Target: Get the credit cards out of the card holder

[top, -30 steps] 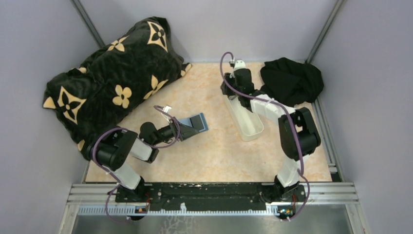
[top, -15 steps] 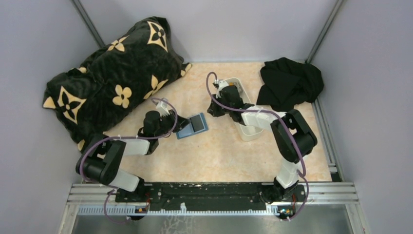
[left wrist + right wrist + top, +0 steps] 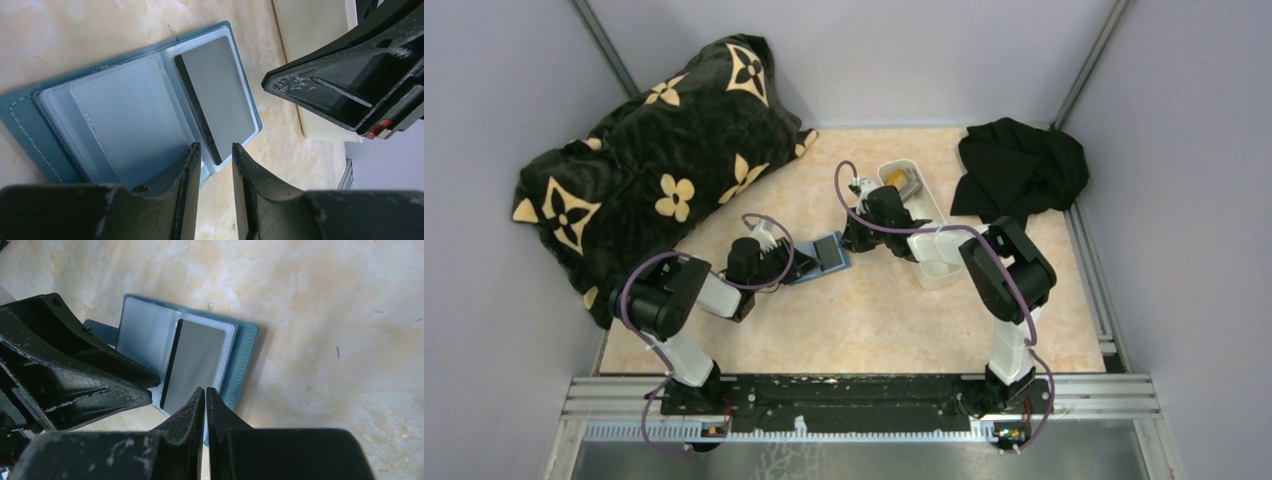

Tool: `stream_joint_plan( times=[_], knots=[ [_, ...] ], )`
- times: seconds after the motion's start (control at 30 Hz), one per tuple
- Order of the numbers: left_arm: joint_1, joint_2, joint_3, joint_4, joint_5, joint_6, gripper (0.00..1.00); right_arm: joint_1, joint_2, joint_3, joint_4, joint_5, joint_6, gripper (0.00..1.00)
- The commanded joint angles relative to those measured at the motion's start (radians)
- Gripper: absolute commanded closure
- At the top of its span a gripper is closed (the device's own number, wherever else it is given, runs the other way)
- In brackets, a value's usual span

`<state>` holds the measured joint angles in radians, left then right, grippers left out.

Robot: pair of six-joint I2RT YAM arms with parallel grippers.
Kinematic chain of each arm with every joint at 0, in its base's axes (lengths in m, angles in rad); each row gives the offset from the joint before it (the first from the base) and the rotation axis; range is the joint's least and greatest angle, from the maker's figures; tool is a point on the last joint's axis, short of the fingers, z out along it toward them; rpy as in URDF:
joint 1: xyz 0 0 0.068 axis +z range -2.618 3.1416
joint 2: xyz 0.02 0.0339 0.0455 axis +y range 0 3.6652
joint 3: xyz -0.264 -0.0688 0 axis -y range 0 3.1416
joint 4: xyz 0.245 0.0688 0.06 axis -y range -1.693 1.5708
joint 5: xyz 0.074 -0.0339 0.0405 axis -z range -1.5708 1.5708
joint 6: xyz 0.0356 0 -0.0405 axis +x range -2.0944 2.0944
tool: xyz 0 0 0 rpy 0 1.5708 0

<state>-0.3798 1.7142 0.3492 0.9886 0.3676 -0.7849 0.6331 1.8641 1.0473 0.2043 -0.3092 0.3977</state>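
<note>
top view: right gripper [image 3: 852,240] no longer over the far end of the white tray [image 3: 936,268]; swung across to the open card holder [image 3: 827,254], lying flat on the table between the two grippers. loose cards [image 3: 902,183] resting in the tray's far end, so part of the job looks done. left gripper [image 3: 794,264] pulled in close at the holder's left edge.

left wrist view: jaws narrow but apart, nothing between them, tips over the holder's near edge. one grey card [image 3: 215,95] sitting in the far clear sleeve [image 3: 125,115]; nearer sleeves apparently empty.

right wrist view: fingers pressed together, empty, poised just above the near end of the grey card. probably back for this last visible card; would need to part the fingers, or slide the card out, while the left steadies the holder.
</note>
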Motion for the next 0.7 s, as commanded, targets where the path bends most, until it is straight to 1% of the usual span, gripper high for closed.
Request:
stream_joint_plan(
  times=[0.0, 0.2, 0.47, 0.67],
  knots=[
    [-0.002, 0.02, -0.019, 0.056, -0.026, -0.008, 0.63, 0.027, 0.034, 0.0, 0.057, -0.011, 0.004, 0.95],
    [-0.002, 0.054, -0.012, 0.08, -0.018, -0.017, 0.63, 0.046, 0.073, -0.004, 0.063, -0.011, 0.007, 0.96],
    [-0.001, 0.08, -0.004, 0.115, -0.005, -0.029, 0.62, 0.045, 0.087, -0.005, 0.058, 0.001, 0.003, 0.96],
    [-0.001, 0.106, -0.001, 0.175, 0.016, -0.046, 0.62, 0.045, 0.109, -0.003, 0.075, -0.03, 0.017, 0.96]
  ],
)
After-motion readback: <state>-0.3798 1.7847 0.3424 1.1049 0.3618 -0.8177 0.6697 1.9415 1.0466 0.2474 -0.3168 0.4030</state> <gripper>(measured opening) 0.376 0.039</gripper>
